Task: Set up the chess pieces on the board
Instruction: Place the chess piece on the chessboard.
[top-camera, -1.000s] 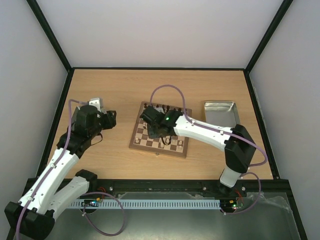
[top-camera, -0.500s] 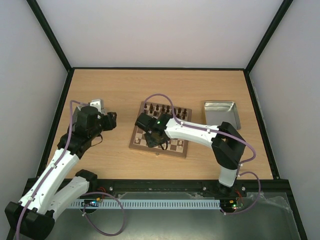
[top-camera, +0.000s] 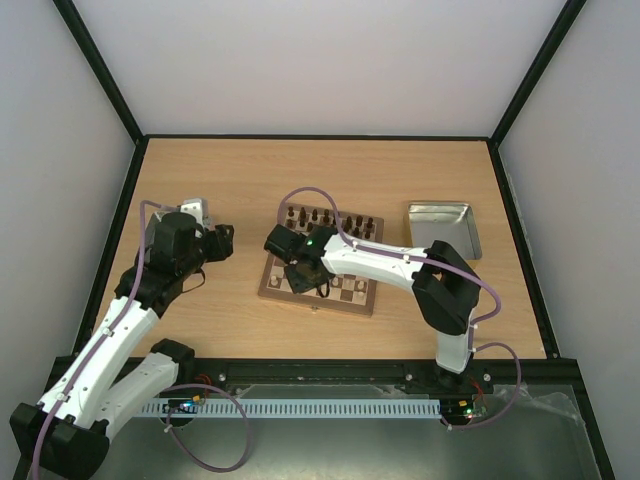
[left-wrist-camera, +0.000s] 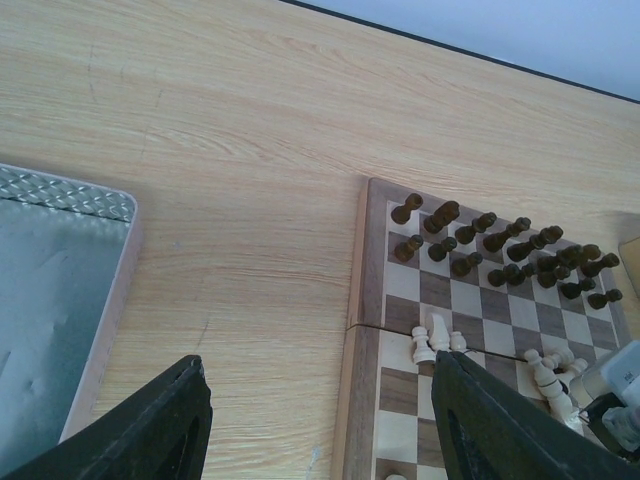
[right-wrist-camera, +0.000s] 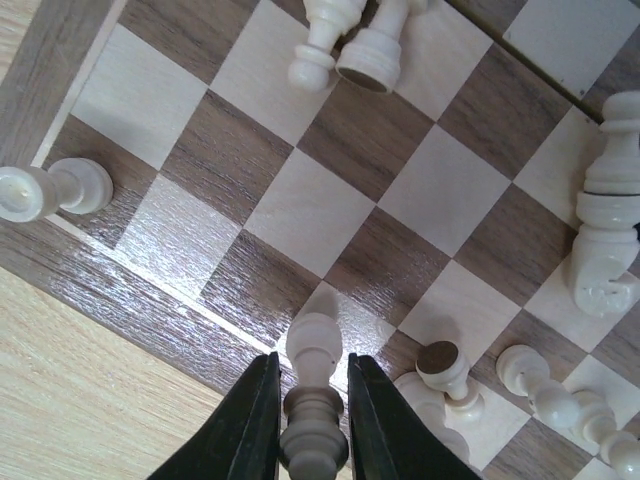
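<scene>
The chessboard (top-camera: 318, 303) lies mid-table. Dark brown pieces (top-camera: 325, 218) stand in rows along its far edge; they also show in the left wrist view (left-wrist-camera: 500, 250). Cream pieces (left-wrist-camera: 437, 340) are scattered on the near half, several lying down (right-wrist-camera: 50, 190). My right gripper (top-camera: 303, 268) is over the middle of the board's near edge, shut on a cream piece (right-wrist-camera: 315, 370) and holding it just above a square by the border (right-wrist-camera: 130, 300). My left gripper (top-camera: 222, 240) is open and empty (left-wrist-camera: 320, 420), hovering over bare table left of the board (left-wrist-camera: 362, 300).
A grey metal tray (top-camera: 442, 228) lies right of the board. Another metal tray (left-wrist-camera: 50, 290) lies at the left, mostly under my left arm (top-camera: 195, 208). A cream knight (right-wrist-camera: 605, 250) lies on the board to the right of the held piece.
My right arm has swung left across the board to the middle of its near edge, uncovering the dark back rows. The left arm has not moved.
</scene>
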